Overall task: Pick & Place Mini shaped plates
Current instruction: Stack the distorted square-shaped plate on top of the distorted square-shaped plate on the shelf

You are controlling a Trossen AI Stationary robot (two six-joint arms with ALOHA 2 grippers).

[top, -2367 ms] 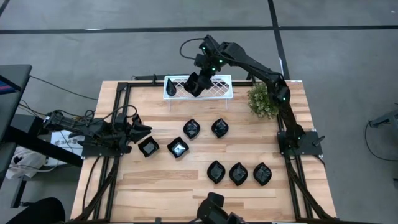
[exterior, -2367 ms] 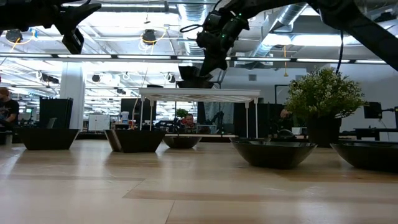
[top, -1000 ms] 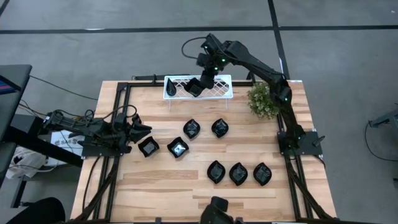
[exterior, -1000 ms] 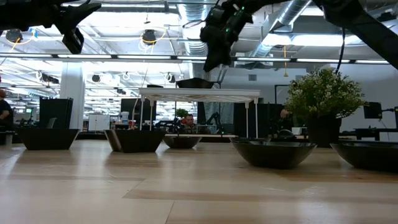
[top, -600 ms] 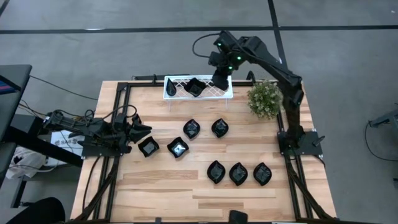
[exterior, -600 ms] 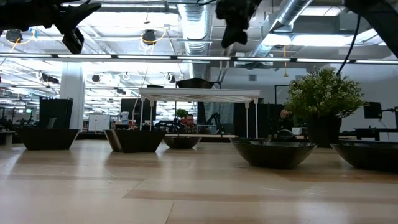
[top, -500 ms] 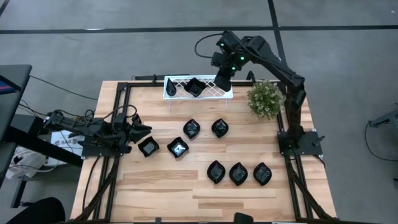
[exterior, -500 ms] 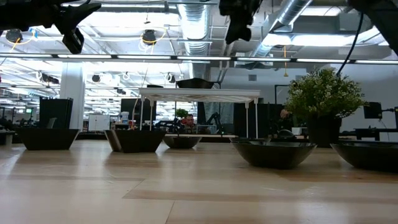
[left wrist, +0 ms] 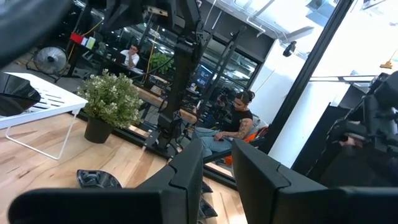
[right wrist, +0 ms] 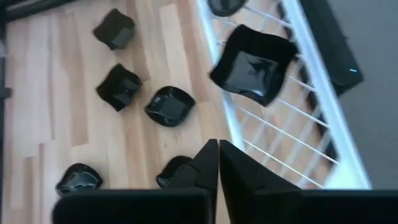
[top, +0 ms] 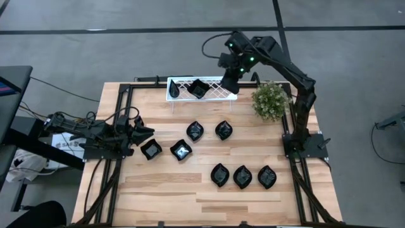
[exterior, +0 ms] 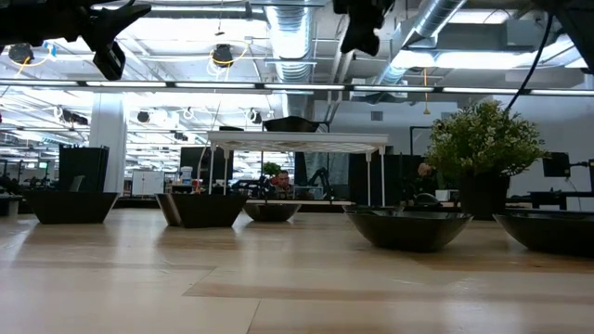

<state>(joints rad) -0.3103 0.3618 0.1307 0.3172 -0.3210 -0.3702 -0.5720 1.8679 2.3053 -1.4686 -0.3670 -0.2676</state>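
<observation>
- right gripper (top: 230,85) hangs over the right end of the white lattice tray (top: 218,90) at the table's far edge — fingers pressed together, empty
- square black plate (top: 199,88) lies on the tray, just left of that gripper; teardrop plate (top: 172,86) at the tray's left end
- seven more black plates (top: 242,177) on the wooden table (top: 164,190)
- left gripper (top: 143,132) waits at the left side — fingers slightly apart, empty
- potted plant (top: 270,101) far right

You see one glossy black square plate (right wrist: 253,62) lying flat on the white tray (right wrist: 323,106), just beyond the right gripper's (right wrist: 217,163) closed jaws; seven more plates (top: 242,177) sit well below them on the table.
</observation>
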